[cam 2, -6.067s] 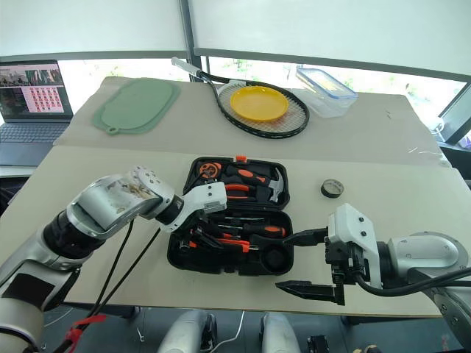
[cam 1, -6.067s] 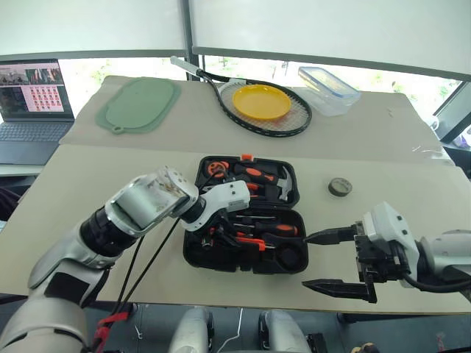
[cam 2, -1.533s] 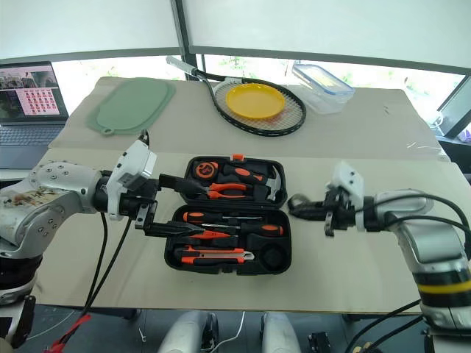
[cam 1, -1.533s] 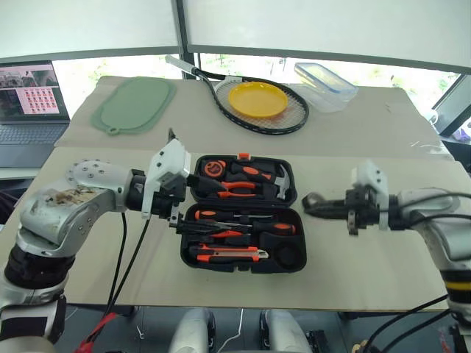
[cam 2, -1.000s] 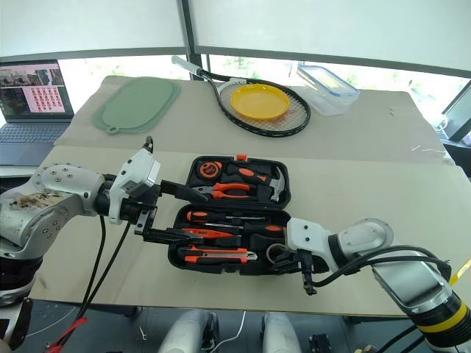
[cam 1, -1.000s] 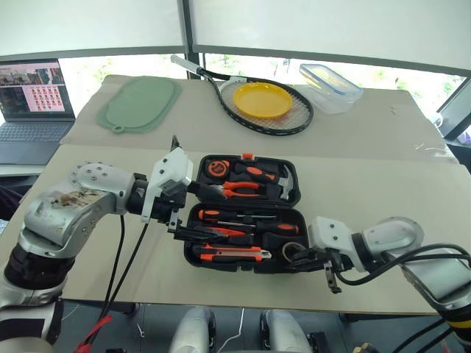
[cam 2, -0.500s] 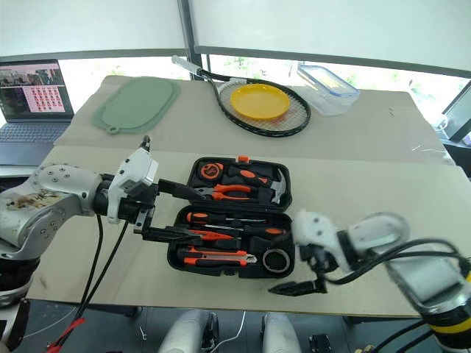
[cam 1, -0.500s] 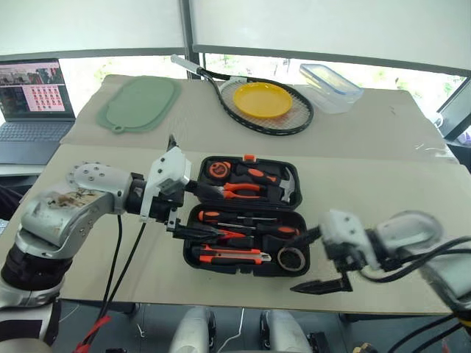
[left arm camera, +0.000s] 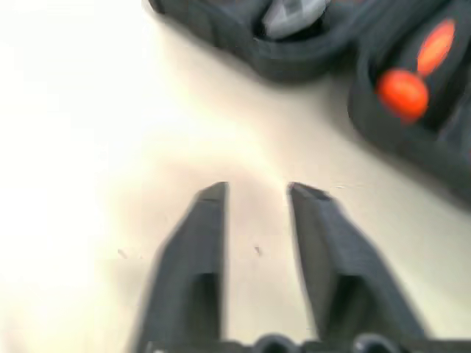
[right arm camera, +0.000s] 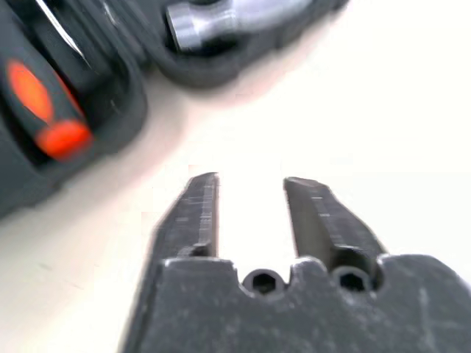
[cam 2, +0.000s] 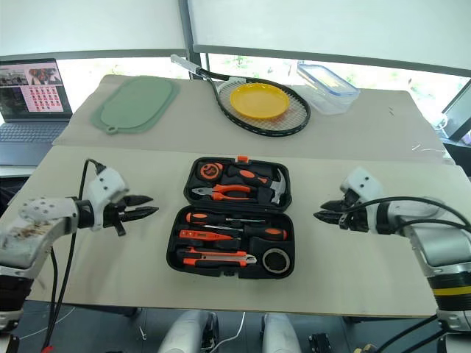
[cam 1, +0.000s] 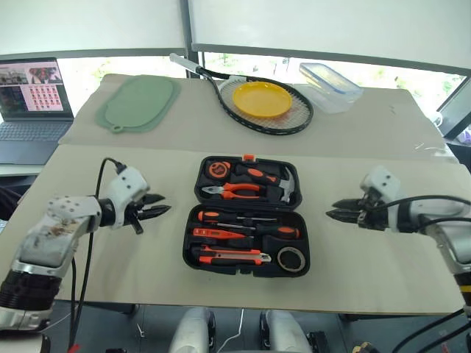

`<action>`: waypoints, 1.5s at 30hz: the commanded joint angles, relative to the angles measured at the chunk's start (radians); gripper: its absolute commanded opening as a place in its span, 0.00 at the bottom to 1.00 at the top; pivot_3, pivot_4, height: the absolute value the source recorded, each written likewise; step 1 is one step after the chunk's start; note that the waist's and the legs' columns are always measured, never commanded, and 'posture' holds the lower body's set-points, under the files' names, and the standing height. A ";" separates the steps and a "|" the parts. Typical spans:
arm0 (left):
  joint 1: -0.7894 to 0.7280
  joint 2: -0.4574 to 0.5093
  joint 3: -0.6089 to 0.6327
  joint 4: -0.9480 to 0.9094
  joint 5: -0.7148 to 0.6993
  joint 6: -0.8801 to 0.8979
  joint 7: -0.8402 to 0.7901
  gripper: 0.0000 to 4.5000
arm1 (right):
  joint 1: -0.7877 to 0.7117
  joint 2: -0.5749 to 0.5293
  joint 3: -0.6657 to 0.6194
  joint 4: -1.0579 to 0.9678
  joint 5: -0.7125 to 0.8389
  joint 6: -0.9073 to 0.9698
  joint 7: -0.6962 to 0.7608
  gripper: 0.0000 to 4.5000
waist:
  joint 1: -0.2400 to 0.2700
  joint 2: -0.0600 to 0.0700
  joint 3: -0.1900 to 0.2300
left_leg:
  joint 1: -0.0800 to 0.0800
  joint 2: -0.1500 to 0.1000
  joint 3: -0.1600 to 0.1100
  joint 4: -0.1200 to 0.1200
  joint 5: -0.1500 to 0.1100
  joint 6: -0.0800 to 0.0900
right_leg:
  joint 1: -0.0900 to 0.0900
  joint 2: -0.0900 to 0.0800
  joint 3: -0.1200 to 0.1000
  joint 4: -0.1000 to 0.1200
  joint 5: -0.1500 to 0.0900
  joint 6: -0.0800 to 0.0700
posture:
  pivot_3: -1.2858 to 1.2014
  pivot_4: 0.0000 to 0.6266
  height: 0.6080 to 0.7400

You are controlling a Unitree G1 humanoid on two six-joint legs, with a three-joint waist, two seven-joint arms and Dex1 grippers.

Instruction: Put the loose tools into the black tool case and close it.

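Note:
The black tool case [cam 1: 246, 273] lies open in the middle of the table, lid half away from me. Its near half holds two screwdrivers [cam 1: 210, 216] [cam 1: 283, 232], the orange-black utility knife [cam 1: 232, 257] and the dark tape roll [cam 1: 292, 259]. Pliers [cam 1: 239, 187] and a hammer [cam 1: 287, 184] sit in the lid half. My left gripper [cam 1: 160, 210] hovers left of the case, pointing at it, fingers [left arm camera: 210, 220] drawn close with nothing between. To the right of the case my right gripper [cam 1: 333, 214] points back at it, equally narrow and holding nothing.
A racket [cam 1: 283, 121] with a yellow plate [cam 1: 261, 99] on it, a green mat [cam 1: 138, 103] and a clear blue-rimmed box [cam 1: 330, 77] lie on the far table. A laptop [cam 1: 33, 95] stands at the far left.
My left gripper has drawn back leftward from the case and its fingers have come together. My right gripper has swung from the case's near right corner out to its right side and closed.

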 commanded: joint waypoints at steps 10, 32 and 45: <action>0.007 -0.120 -0.095 -0.123 0.027 0.004 -0.009 0.00 | -0.063 0.094 0.097 0.015 -0.090 -0.144 0.051 0.01 | -0.005 0.000 0.000 | 0.000 0.000 0.000 0.000 0.000 0.000 | 0.000 0.001 0.000 0.000 0.000 0.000 | 0.52 0.24 0.99; 0.178 -0.082 -0.091 -0.262 0.044 0.057 -0.004 0.00 | 0.072 0.054 -0.026 -0.034 -0.060 -0.141 0.048 0.01 | -0.001 0.001 0.000 | 0.002 0.000 0.000 0.000 -0.001 0.002 | 0.002 -0.001 0.001 0.000 0.000 0.001 | 0.52 0.24 0.99; 0.003 0.040 0.086 -0.012 -0.109 0.388 -0.052 0.48 | 0.032 -0.050 -0.089 -0.027 0.009 0.047 0.102 0.48 | -0.013 0.002 0.000 | 0.005 0.000 0.000 -0.001 0.000 0.000 | 0.002 0.001 0.001 0.003 0.000 -0.001 | 0.52 0.24 0.99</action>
